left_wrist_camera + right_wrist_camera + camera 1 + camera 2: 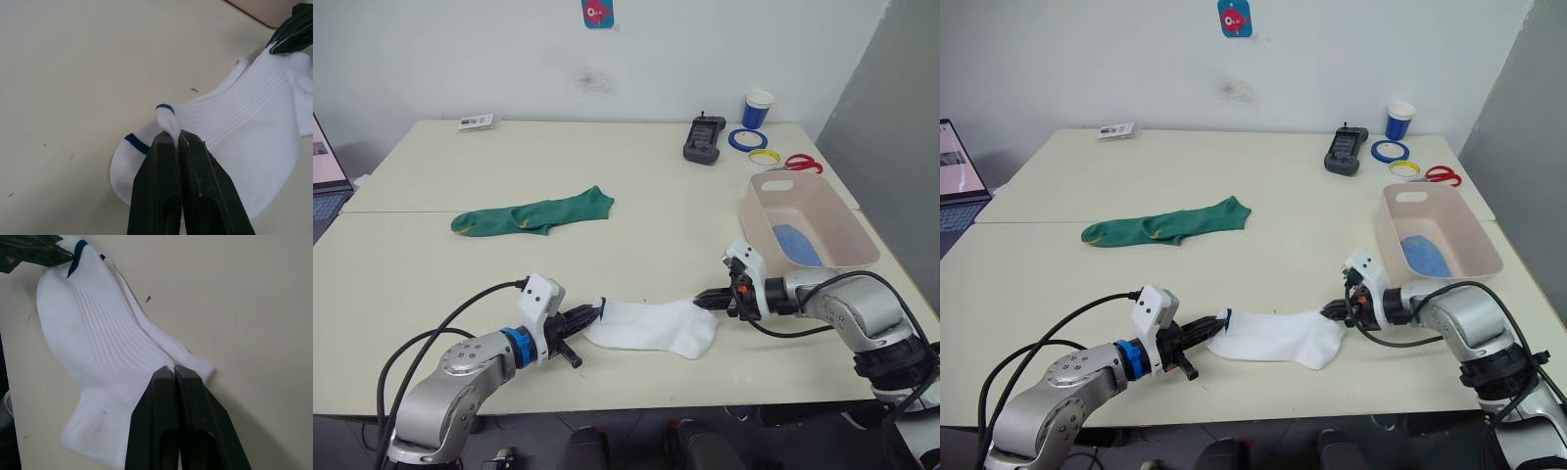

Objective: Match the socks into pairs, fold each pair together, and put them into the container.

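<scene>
Cream table, lower centre of frame: my left gripper pinches the white socks at the cuff, long axis running rightward to my right gripper, clamped on the far end, container at right edge.

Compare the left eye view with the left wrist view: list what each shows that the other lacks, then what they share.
Left eye view alone: the green socks, the pink bin with blue fabric inside, the paper cup, tape rolls and scissors.
Left wrist view alone: the sock's blue cuff stripe close up.
Both: the white socks, the left tool shut on one end, the right tool at the other, and the table.
</scene>
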Available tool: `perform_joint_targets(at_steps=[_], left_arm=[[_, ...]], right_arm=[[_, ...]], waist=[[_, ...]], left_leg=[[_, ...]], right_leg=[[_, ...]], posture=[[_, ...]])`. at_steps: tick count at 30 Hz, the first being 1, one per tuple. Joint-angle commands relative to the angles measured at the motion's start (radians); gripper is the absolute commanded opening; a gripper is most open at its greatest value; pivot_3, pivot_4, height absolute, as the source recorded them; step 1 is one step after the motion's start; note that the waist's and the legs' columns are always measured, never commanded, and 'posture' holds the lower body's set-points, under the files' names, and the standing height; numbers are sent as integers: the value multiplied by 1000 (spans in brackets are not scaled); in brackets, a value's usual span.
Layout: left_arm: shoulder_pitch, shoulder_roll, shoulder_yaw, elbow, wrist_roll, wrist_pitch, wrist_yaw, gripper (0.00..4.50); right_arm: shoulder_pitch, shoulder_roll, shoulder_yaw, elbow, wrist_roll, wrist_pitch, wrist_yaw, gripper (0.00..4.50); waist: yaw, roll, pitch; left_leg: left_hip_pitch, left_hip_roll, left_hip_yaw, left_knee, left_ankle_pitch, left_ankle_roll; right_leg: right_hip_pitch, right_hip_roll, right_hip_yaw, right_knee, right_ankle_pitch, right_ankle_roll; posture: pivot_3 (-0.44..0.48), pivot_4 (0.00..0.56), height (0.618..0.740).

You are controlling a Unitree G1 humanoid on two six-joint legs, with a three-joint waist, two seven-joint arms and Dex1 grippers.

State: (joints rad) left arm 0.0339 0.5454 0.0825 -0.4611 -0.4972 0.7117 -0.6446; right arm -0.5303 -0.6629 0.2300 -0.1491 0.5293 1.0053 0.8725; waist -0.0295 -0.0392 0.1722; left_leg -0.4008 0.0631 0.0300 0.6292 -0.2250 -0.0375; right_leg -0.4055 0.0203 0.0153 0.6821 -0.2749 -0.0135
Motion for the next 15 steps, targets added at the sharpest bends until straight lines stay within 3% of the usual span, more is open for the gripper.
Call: perform_joint_targets(at_steps=[1, 15], left_arm=[[3, 6, 22, -27, -15, -23, -2, 38], [14, 11, 47, -22, -23, -42, 0, 38]], right_arm=[[-26, 8, -6, -13, -2, -14, 16, 0], [-38, 32, -2, 23, -47, -41, 16, 0]], waist=[[0, 0, 0], [0, 0, 0]], left_leg=[[0, 0, 0, 0, 0, 0], [0, 0, 0, 0, 0, 0]], right_leg=[[0, 0, 0, 0, 0, 0], [0, 0, 0, 0, 0, 0]], posture=[[0, 150, 740], [0, 150, 740]])
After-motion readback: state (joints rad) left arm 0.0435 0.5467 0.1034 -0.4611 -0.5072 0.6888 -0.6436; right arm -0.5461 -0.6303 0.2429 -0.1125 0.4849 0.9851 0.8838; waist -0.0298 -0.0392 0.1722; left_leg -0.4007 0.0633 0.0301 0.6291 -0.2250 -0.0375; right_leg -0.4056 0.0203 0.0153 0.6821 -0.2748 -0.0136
